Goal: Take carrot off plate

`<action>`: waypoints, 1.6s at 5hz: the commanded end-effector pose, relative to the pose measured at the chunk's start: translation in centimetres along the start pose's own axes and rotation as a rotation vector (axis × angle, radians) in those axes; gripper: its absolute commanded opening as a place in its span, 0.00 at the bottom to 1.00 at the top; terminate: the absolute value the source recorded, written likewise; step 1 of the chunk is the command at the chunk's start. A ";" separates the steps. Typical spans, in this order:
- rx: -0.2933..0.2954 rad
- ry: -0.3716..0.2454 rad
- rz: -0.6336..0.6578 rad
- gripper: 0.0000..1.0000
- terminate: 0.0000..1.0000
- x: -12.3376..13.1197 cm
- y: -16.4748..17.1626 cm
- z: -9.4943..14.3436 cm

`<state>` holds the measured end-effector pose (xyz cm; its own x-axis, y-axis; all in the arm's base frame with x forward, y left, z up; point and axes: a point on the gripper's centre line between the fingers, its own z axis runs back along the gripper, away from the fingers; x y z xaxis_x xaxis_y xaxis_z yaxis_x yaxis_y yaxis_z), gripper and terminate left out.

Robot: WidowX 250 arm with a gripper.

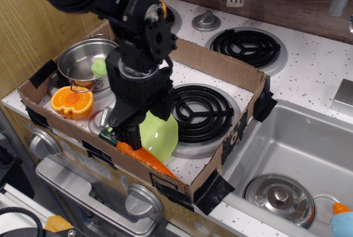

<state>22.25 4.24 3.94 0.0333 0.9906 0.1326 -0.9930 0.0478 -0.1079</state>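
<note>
The carrot (148, 159) lies along the front edge of the plate (162, 135), close behind the front wall of the cardboard tray (220, 69), its long axis running from the dark green stub at the left to the tapered tip at the lower right. The gripper (128, 131) hangs directly over the stub end, so the carrot sits just beneath and slightly right of the jaws, with most of its length stretching away toward the tip. The jaws are parted, with the fingertips down close to the carrot near its stub end, though whether they are already touching it cannot be told. A grasp here would probably need to straddle the thick end across the short axis, not along it. Counted: 1 carrot, 1 plate, 1 arm, 1 steel pot (83, 60) holding 1 pale green piece (100, 67), 1 orange pumpkin half (71, 102), and 3 black coil burners on the bench (309, 77).
</note>
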 end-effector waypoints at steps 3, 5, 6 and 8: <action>-0.021 -0.026 0.030 1.00 0.00 0.5 0.2 -1.8; -0.088 -0.046 0.029 1.00 0.00 0.7 0.2 -2.4; -0.100 -0.048 0.034 0.00 0.00 0.7 0.1 -2.3; -0.075 0.032 -0.017 0.00 0.00 0.2 0.3 -2.3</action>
<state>21.34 4.94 1.38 0.0511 0.9941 0.0958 -0.9863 0.0653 -0.1517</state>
